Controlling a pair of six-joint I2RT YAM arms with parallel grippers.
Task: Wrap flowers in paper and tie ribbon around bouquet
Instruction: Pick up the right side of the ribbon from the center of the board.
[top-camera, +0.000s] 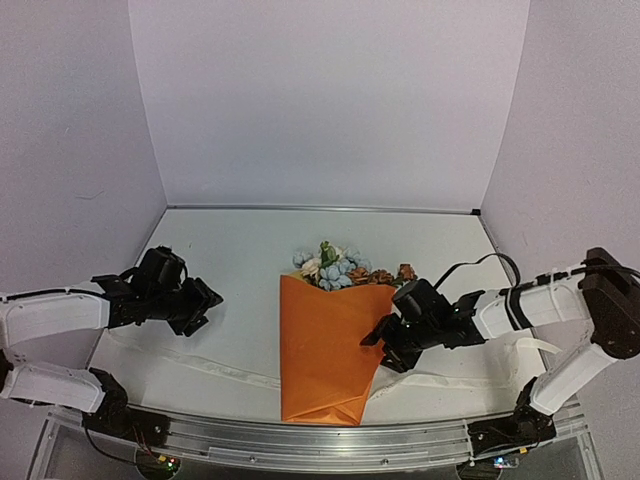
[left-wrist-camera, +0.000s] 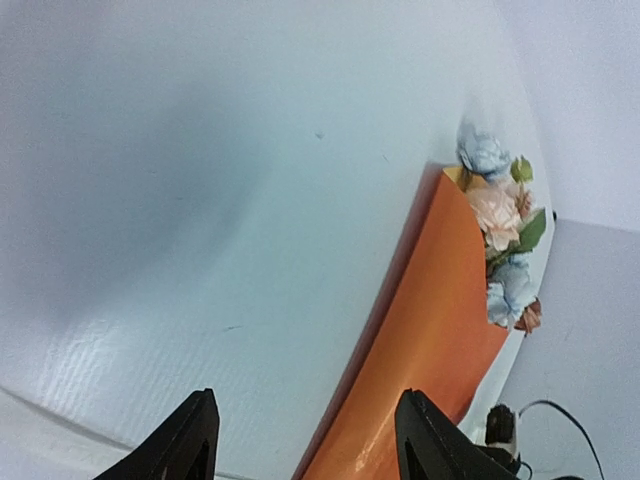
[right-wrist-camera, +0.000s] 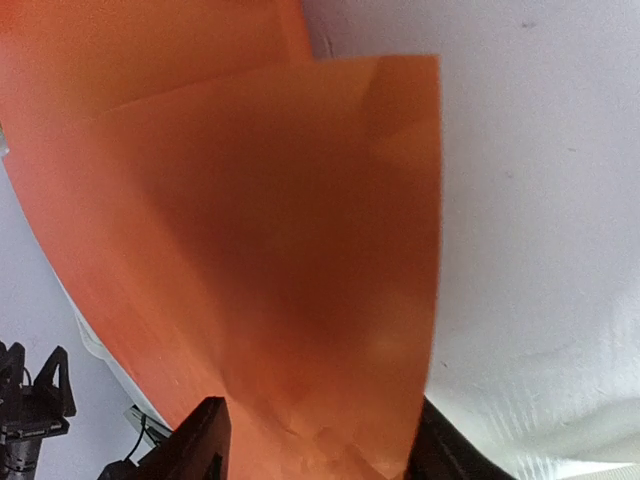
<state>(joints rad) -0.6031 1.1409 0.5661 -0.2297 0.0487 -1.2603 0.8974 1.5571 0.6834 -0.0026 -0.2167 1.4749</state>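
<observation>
The bouquet lies in the middle of the table as a cone of orange paper (top-camera: 325, 345), its narrow end toward me. The flowers (top-camera: 335, 268), pale blue, pink and rust, stick out of its far wide end. The white ribbon (top-camera: 215, 366) runs flat across the table under the cone's lower part and comes out on both sides. My right gripper (top-camera: 377, 345) is at the cone's right edge. In the right wrist view its fingers (right-wrist-camera: 320, 405) stand open with a loose paper flap (right-wrist-camera: 300, 250) between them. My left gripper (top-camera: 205, 305) hovers open and empty, left of the paper (left-wrist-camera: 440, 300).
The white table (top-camera: 240, 250) is closed in by pale walls at the back and on both sides. A metal rail (top-camera: 320, 440) runs along the near edge between the two arm bases. The right arm's black cable (top-camera: 480, 262) loops above the table.
</observation>
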